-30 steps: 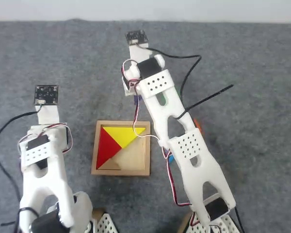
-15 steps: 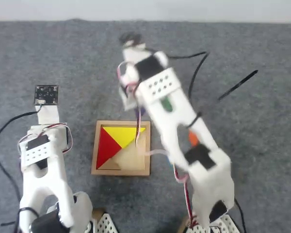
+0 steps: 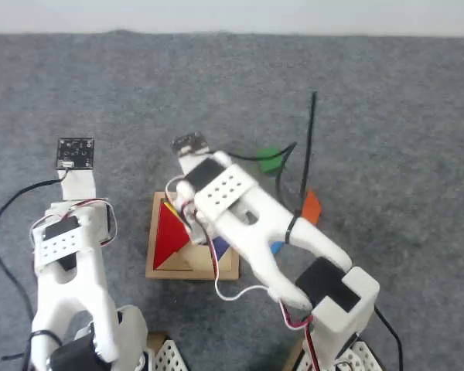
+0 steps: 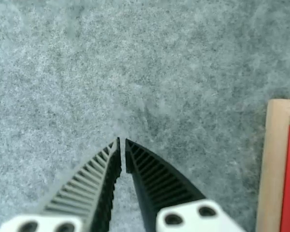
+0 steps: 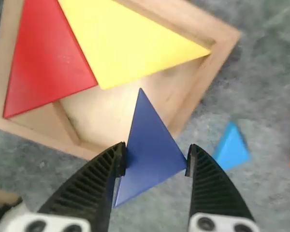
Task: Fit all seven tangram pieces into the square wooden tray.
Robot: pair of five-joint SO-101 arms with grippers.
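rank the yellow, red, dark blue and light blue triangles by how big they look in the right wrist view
1. yellow triangle and red triangle: alike, both cut off at the edge
2. dark blue triangle, held nearer the camera
3. light blue triangle

Speckled grey carpet (image 3: 417, 93) across the tabletop, pale wall strip (image 3: 294, 15) along the far edge

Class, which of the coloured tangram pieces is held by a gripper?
The dark blue triangle, clamped in the right gripper. The red triangle and yellow triangle lie in the tray; the light blue piece lies on the carpet.
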